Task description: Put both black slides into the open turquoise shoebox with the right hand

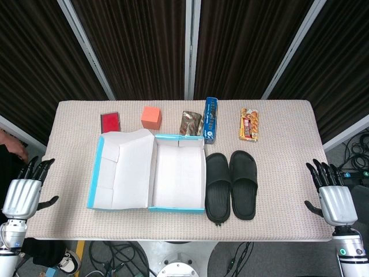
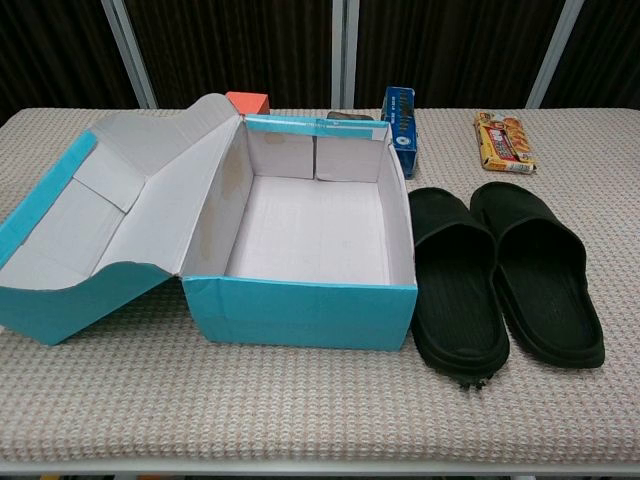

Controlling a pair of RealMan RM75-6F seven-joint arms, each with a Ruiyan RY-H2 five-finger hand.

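Two black slides lie side by side on the table, just right of the shoebox: the nearer-box slide (image 1: pixel 218 187) (image 2: pixel 456 289) and the outer slide (image 1: pixel 244 183) (image 2: pixel 538 271). The open turquoise shoebox (image 1: pixel 176 206) (image 2: pixel 300 312) has a white, empty inside, and its lid (image 1: pixel 118 173) (image 2: pixel 90 225) is folded out to the left. My right hand (image 1: pixel 332 196) hovers at the table's right edge, fingers spread, holding nothing. At the left edge my left hand (image 1: pixel 24 190) is likewise spread and empty. Neither hand shows in the chest view.
Along the table's far side lie a red flat packet (image 1: pixel 110 121), an orange cube (image 1: pixel 151 117) (image 2: pixel 247 102), a shiny snack pack (image 1: pixel 190 123), a blue box (image 1: pixel 211 120) (image 2: pixel 400 128) and a biscuit packet (image 1: pixel 249 124) (image 2: pixel 507 140).
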